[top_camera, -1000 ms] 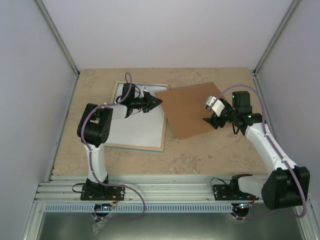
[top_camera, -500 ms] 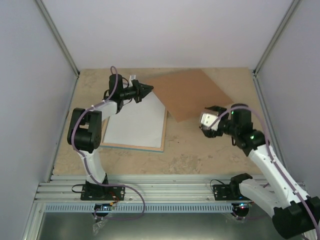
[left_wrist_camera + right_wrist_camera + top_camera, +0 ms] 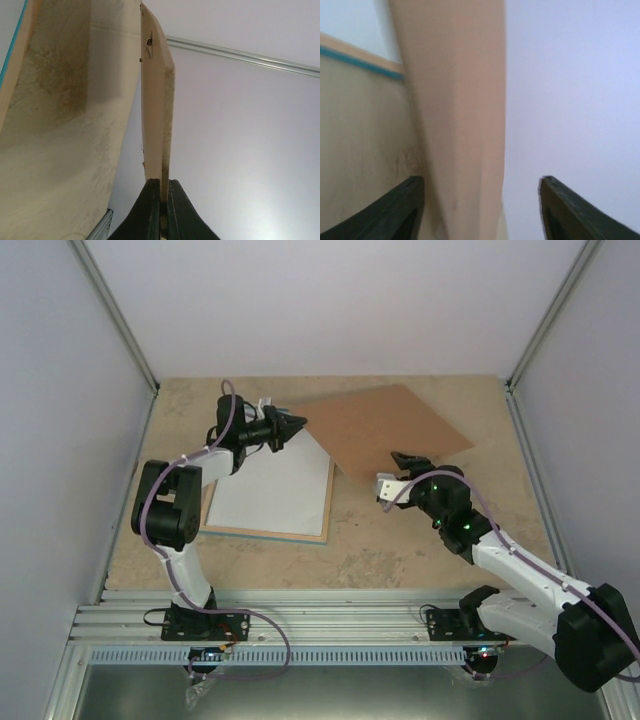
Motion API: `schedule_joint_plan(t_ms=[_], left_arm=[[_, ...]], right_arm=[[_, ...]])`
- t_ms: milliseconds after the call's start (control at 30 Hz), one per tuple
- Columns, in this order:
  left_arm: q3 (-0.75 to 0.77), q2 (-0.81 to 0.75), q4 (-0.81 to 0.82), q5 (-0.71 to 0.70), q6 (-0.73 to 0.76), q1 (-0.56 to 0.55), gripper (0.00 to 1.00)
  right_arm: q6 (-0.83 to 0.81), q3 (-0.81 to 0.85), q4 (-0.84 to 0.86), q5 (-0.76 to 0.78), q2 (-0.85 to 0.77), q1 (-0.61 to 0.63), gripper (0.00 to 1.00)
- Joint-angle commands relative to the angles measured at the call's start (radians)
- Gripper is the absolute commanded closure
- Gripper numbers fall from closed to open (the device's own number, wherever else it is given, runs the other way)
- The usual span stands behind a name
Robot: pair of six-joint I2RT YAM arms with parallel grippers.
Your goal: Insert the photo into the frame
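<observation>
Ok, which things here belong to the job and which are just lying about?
Job: frame, flat on the table; white sheet lying in it, mat or photo's back, cannot tell.
Also job: brown backing board, its corner pinched in the left gripper; right gripper open at its near edge.

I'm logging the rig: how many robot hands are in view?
2. The left hand is pinched shut on the brown backing board's left corner; the right hand stands open around the board's near edge.
</observation>
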Motion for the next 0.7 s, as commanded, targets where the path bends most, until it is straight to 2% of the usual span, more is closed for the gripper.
schedule_joint_plan(t_ms=[0,67,133,167,233,333,400,433,567,667], left_arm=[[-0.003,-0.071,0.102,0.022,-0.045,-0.005,1.0],[-0.006,-0.079,0.099,0.021,-0.044,-0.005,1.0],[-0.008,-0.089,0.078,0.014,-0.028,-0.004,1.0],[-0.009,-0.095,0.062,0.012,-0.011,-0.003,0.93],[0.002,-0.106,0.009,0.007,0.054,0.003,0.79],[0.031,-0.134,-0.1,-0.01,0.189,0.028,0.44],[0.056,-0.149,-0.204,-0.02,0.29,0.057,0.33],[0.069,-0.158,-0.254,-0.027,0.344,0.083,0.24],[0.149,-0.179,-0.533,-0.089,0.642,0.203,0.04],[0.238,-0.167,-0.75,-0.178,0.894,0.323,0.01]], right_arm=[[-0.083,-0.024,0.241,0.076,0.029,0.02,0.51],[-0.092,-0.027,0.267,0.083,0.028,0.021,0.7],[-0.079,-0.013,0.248,0.09,0.02,0.021,0.95],[-0.064,0.001,0.226,0.094,0.014,0.02,0.99],[-0.031,0.037,0.162,0.099,0.0,0.018,0.99],[0.037,0.113,0.039,0.085,-0.022,0.01,0.99],[0.093,0.177,-0.061,0.057,-0.031,-0.002,1.0],[0.12,0.212,-0.106,0.039,-0.032,-0.01,1.0],[0.222,0.351,-0.3,-0.03,-0.03,-0.033,1.0],[0.291,0.423,-0.391,-0.068,-0.034,-0.045,0.99]])
